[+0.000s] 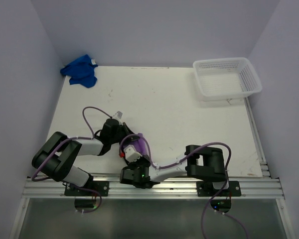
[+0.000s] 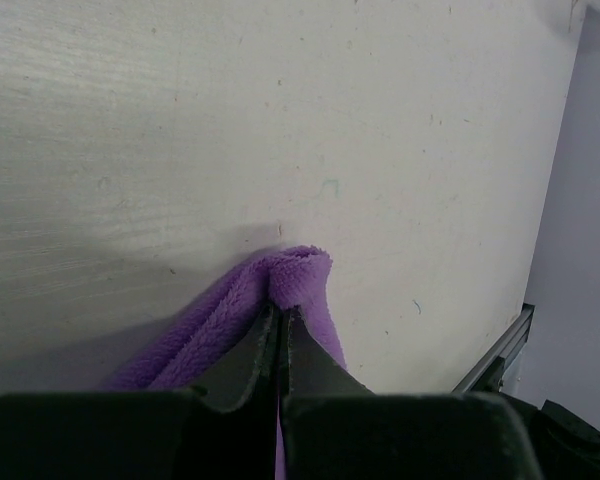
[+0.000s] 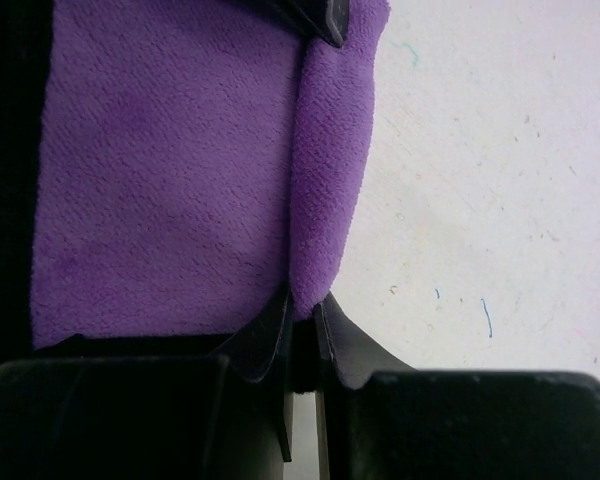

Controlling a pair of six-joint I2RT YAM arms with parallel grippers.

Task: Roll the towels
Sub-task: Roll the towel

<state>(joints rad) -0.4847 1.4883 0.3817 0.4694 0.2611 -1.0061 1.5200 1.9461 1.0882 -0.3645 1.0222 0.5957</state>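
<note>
Pale lavender walls enclosed a white tabletop speckled with small marks and bounded at its near edge by an aluminium rail. At the far right corner stood a white plastic mesh basket, rectangular and upright, whose perforated floor and walls showed across its whole interior; neither towel lay in it. At the far left corner a royal blue cloth towel lay crumpled against the wall, well apart from both arms. Close to the near edge, between the two wrists, lay a purple plush cloth towel, partly folded over on itself. The left gripper had its dark fingers pressed together on a raised fold of this towel, with cloth bulging just past the fingertips. The right gripper pinched the doubled edge of the same towel, its fingers standing only a cloth's thickness apart; the flat purple expanse spread to one side of that edge and bare tabletop to the other. Both arms reached inward from their bases toward the towel.
</note>
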